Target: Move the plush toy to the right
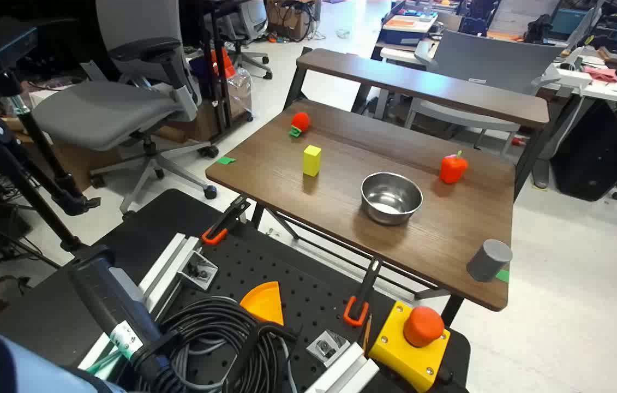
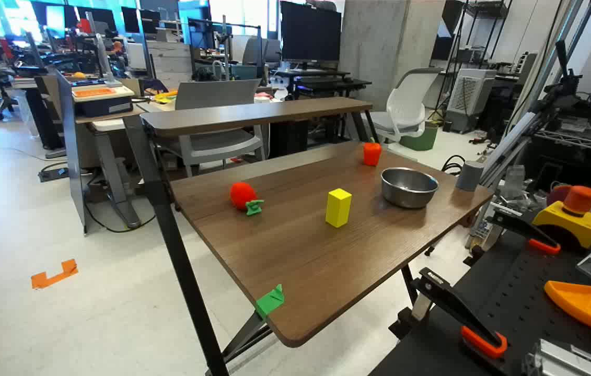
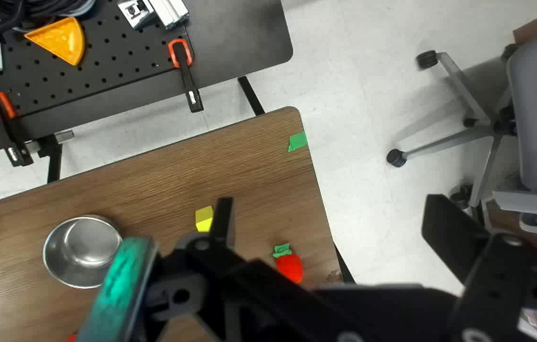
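Red plush toy (image 3: 290, 268) shows past the gaping gripper (image 3: 330, 206); the wrist view crops the pepper (image 3: 72, 338).

In an exterior view I see a bowl (image 1: 391, 198) on the tabletop (image 1: 341, 185), a block (image 1: 312, 161) upright at its ten o'clock and a grey cylinder (image 1: 489, 260) at its four; on the black bench (image 1: 166, 218), a wedge (image 1: 264, 303) lies toward eight.
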### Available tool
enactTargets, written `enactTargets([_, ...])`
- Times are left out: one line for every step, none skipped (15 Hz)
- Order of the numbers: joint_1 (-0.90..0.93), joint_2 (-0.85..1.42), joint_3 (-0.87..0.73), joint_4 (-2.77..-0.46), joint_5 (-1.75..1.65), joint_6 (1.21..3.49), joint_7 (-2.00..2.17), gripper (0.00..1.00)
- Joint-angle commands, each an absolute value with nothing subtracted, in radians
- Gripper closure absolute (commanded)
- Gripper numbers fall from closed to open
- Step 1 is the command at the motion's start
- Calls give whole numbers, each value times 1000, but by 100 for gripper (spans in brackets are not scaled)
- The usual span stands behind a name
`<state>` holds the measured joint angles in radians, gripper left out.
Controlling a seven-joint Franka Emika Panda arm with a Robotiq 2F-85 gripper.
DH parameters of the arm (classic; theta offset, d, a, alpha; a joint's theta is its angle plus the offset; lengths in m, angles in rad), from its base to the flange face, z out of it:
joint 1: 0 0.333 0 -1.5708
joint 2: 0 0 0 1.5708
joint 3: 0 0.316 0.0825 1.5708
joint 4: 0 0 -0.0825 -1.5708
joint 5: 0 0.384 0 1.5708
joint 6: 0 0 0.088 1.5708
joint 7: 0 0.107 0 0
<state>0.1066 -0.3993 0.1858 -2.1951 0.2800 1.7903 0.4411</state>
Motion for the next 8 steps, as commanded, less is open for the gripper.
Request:
enactTargets([102, -399, 189, -2192, 281, 1787, 440, 0])
enactTargets([102, -399, 189, -2192, 281, 1787, 440, 0])
enactTargets([102, -399, 189, -2192, 281, 1787, 440, 0])
enactTargets([102, -399, 189, -2192, 281, 1787, 440, 0])
enactTargets([102, -399, 189, -2192, 281, 1787, 440, 0])
enactTargets([102, -399, 189, -2192, 281, 1787, 440, 0])
enactTargets([102, -399, 189, -2192, 281, 1787, 440, 0])
enactTargets([98, -381, 197, -2182, 269, 1801, 452, 0])
